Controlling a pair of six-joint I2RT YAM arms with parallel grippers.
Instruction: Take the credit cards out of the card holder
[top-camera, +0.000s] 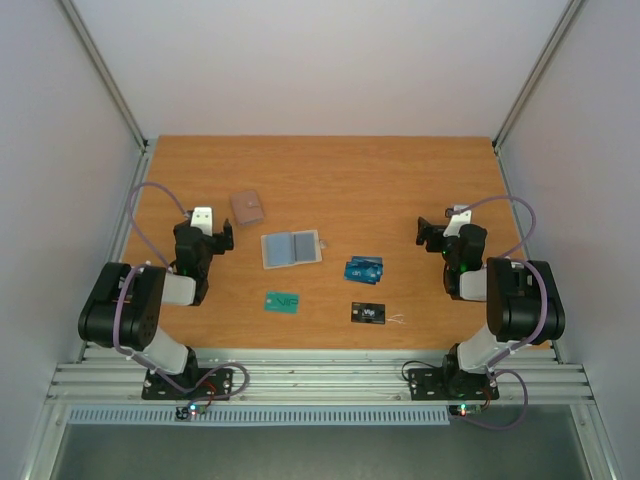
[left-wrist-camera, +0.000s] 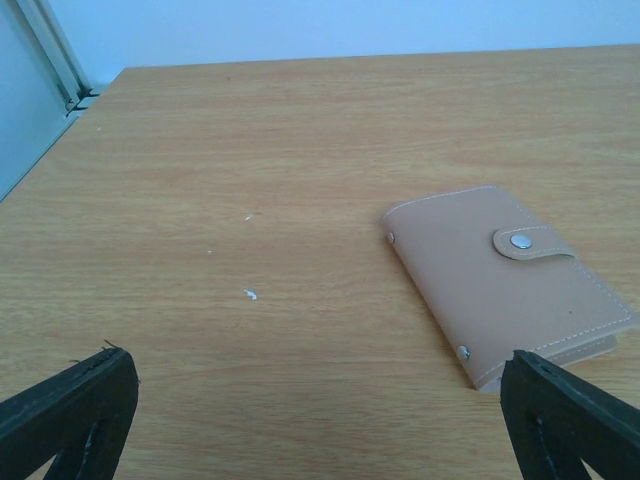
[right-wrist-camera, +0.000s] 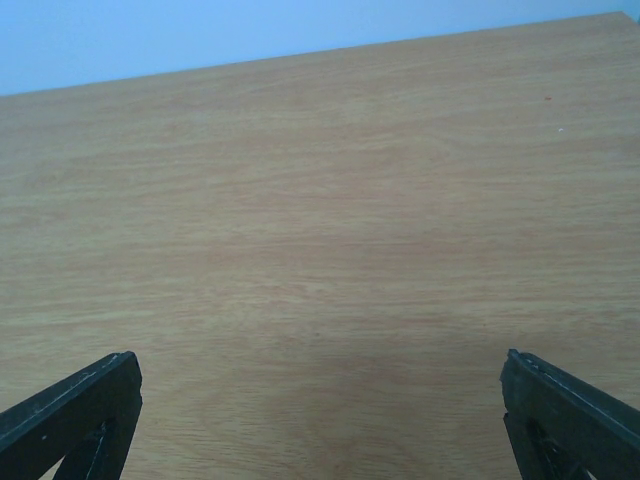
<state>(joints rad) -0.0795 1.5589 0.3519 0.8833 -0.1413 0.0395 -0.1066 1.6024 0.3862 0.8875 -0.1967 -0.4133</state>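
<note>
The card holder (top-camera: 290, 249), a pale grey-blue bifold, lies open and flat near the table's middle. Credit cards lie on the wood apart from it: a small overlapping pile of blue ones (top-camera: 364, 270) to its right, a black one (top-camera: 368, 313) nearer the front, and a teal one (top-camera: 283, 301) in front of the holder. My left gripper (top-camera: 207, 235) (left-wrist-camera: 320, 420) stands open left of the holder, with only bare wood between its fingers. My right gripper (top-camera: 450, 238) (right-wrist-camera: 320, 415) hovers open at the right, over bare table. Neither wrist view shows the holder or the cards.
A mauve-brown snap pouch (top-camera: 247, 207) (left-wrist-camera: 505, 280) lies shut just ahead and right of the left gripper, its near corner by the right fingertip (left-wrist-camera: 560, 410). White walls and metal posts (top-camera: 105, 75) bound the table on three sides.
</note>
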